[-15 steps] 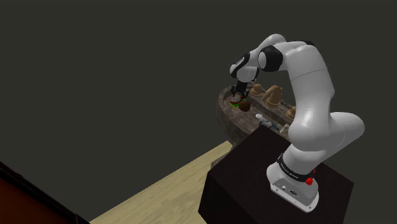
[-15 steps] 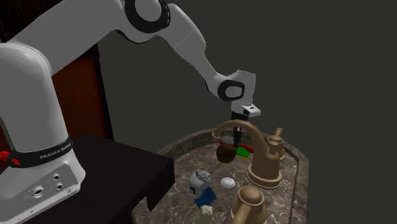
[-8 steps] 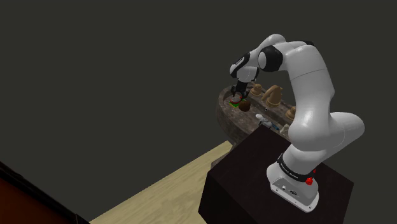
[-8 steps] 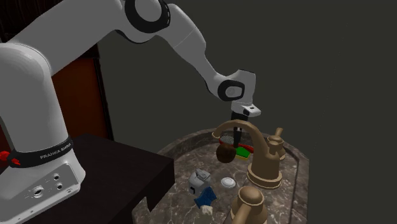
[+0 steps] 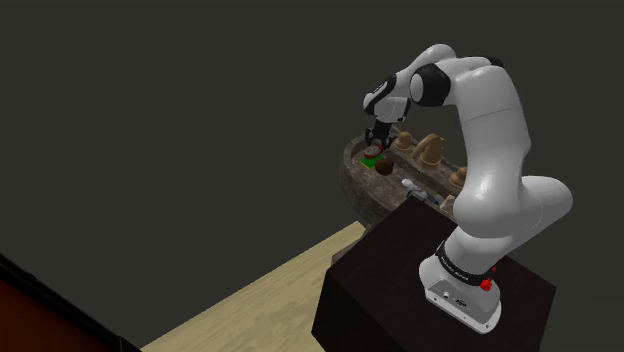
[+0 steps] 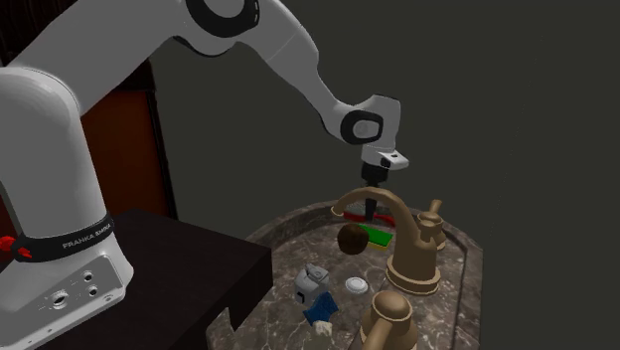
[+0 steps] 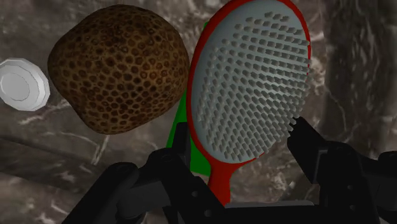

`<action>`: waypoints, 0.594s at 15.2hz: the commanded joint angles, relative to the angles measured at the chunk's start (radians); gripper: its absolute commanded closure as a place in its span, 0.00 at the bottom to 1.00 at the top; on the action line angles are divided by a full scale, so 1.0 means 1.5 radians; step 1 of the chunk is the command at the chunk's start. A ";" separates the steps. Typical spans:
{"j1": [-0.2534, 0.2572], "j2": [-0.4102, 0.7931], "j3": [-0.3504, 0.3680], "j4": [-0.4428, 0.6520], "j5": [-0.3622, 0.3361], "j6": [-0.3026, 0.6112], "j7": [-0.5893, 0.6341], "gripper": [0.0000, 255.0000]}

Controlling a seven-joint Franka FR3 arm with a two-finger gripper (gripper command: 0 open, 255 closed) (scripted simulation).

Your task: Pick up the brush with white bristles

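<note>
A brush (image 7: 251, 89) with a red rim, a red handle and white bristles sits between the black fingers (image 7: 181, 153) of my gripper (image 7: 240, 137), which stand wide apart about the lower part of its head. Behind the brush lies a flat green thing (image 7: 181, 130), and beside it a brown pitted ball (image 7: 118, 67). In the second exterior view my gripper (image 6: 371, 206) hangs just above the faucet spout, over the green thing (image 6: 378, 237) and the brown ball (image 6: 351, 239) on the marble top. The shoulder view shows the gripper (image 5: 378, 142) above the green thing (image 5: 370, 160).
A bronze faucet (image 6: 412, 259) with two handles stands on the round marble counter (image 6: 465, 298), its spout arching right by the gripper. A white disc (image 6: 357, 286) and a blue-and-white object (image 6: 314, 288) lie nearer the black stand (image 6: 179, 268).
The arm has risen and the gripper has gone up with the red brush. The green thing beneath it now lies uncovered; the brown ball stays put.
</note>
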 commanded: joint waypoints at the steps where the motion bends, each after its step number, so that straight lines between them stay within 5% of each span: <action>1: 0.002 -0.012 -0.003 -0.002 -0.003 -0.010 0.002 1.00; 9: 0.008 -0.052 -0.012 -0.012 -0.013 -0.040 0.008 1.00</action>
